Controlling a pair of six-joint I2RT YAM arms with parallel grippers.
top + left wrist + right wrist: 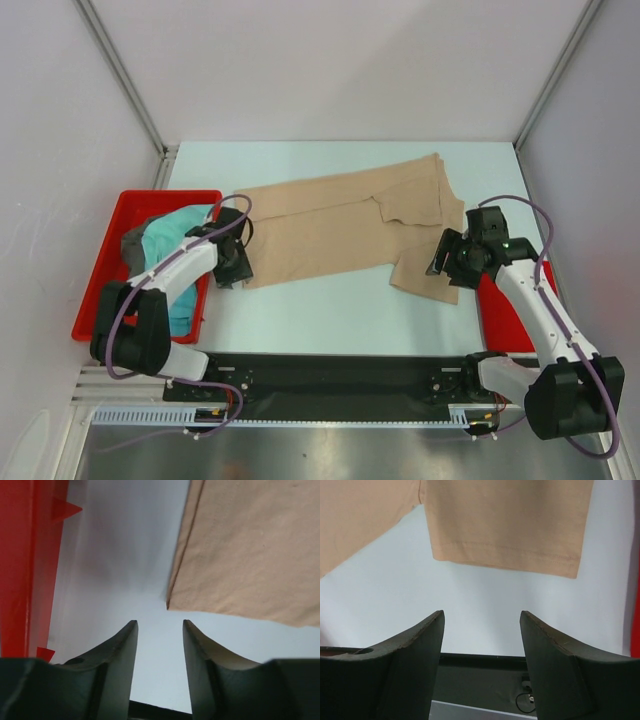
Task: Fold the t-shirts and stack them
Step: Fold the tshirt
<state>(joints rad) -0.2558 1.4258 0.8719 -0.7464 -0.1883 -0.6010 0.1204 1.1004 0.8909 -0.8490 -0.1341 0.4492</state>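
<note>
Lying flat mid-frame, the tan t-shirt is flanked by the left gripper, narrowly parted, and right gripper, wide, both empty, poised for folding.

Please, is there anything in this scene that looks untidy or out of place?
Nothing looks damaged. The tan t-shirt lies flat but only partly folded, one sleeve sticking out toward the near edge. The teal t-shirt and dark grey t-shirt sit crumpled in the red tray.

Pale table; spread flat across the middle and far side, a tan t-shirt with one sleeve toward the near edge; at left, a red tray; at right, a flat red mat.
</note>
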